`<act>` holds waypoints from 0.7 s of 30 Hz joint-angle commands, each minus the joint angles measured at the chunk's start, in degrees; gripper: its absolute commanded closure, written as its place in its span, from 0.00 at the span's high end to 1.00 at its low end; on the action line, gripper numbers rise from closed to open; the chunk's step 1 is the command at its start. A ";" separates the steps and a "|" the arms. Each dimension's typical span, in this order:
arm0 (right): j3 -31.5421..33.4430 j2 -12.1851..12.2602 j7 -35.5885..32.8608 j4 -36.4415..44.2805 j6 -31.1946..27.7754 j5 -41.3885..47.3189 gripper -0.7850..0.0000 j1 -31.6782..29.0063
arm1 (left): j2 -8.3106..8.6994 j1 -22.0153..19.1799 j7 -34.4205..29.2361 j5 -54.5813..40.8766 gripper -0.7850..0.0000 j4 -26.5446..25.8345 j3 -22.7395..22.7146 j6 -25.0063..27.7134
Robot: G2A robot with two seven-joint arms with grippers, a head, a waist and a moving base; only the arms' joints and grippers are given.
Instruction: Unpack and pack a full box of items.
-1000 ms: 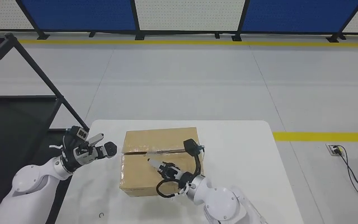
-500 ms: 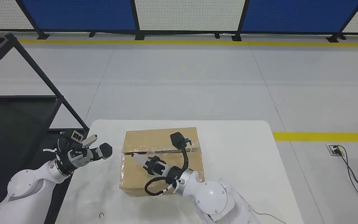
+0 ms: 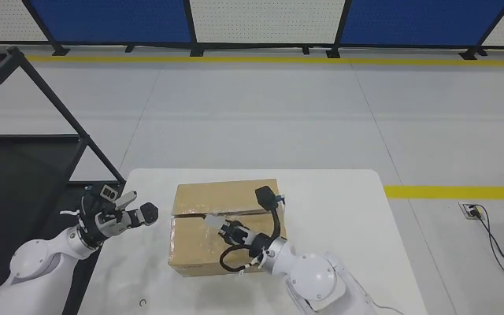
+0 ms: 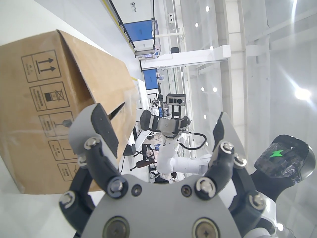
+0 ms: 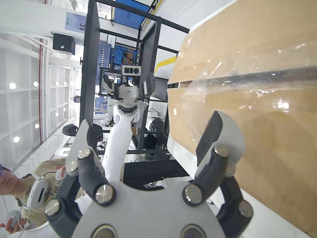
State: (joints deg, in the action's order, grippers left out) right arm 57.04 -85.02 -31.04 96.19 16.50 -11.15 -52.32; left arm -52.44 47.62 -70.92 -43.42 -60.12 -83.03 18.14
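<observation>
A brown cardboard box stands shut in the middle of the white table, with clear tape along its top seam. My right gripper hovers open just over the box top near the seam's left half; in its wrist view the gripper holds nothing, and one finger lies over the cardboard. To the left of the box my left gripper stands open and apart from it. Its wrist view shows the gripper empty, facing the box's printed end wall.
A black metal rack stands off the table's left edge, behind my left arm. A small dark ring lies on the table near the front left. Bare table runs to the right of the box.
My right gripper swung left along the seam, then came back right to near where it was. My left gripper drew back a little from the box's end.
</observation>
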 commanded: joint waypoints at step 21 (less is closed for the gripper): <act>-7.32 -3.05 -0.07 -14.83 -12.37 5.15 1.00 9.64 | 0.23 2.12 0.08 -1.27 1.00 0.17 -2.48 0.80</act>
State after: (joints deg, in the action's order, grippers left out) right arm 49.88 -87.90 -31.19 81.87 4.31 -6.60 -43.17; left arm -52.22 49.57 -70.80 -44.61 -59.93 -85.38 18.91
